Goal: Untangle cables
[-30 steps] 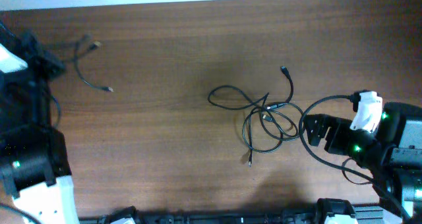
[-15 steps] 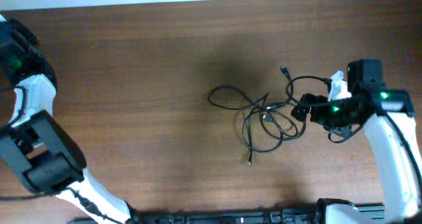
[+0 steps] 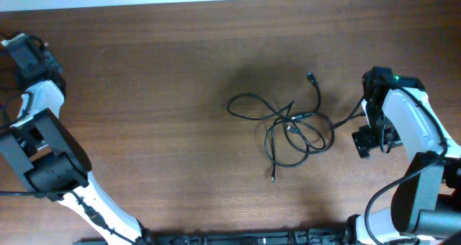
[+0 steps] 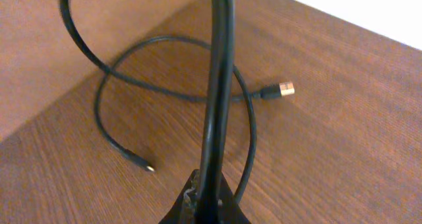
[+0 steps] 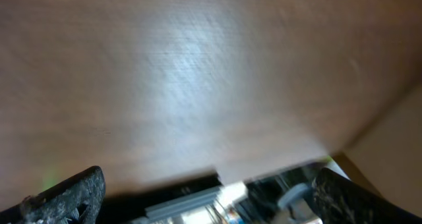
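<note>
One cable (image 4: 221,53) looks freed: your left gripper (image 4: 201,194), at the table's (image 3: 158,94) 10 o'clock corner, is clamped on it. The knot (image 3: 288,126) lies 3 o'clock of centre, still tangled. At its 3 o'clock, your right gripper (image 3: 364,143) gapes wide, empty.

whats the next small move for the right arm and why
Probably bring the right gripper left and down onto the nearest loop of the knotted bundle. Its jaws stand open and empty beside the bundle, which nothing is touching. The left gripper is shut on the separated cable at the far corner, so it looks occupied.
</note>
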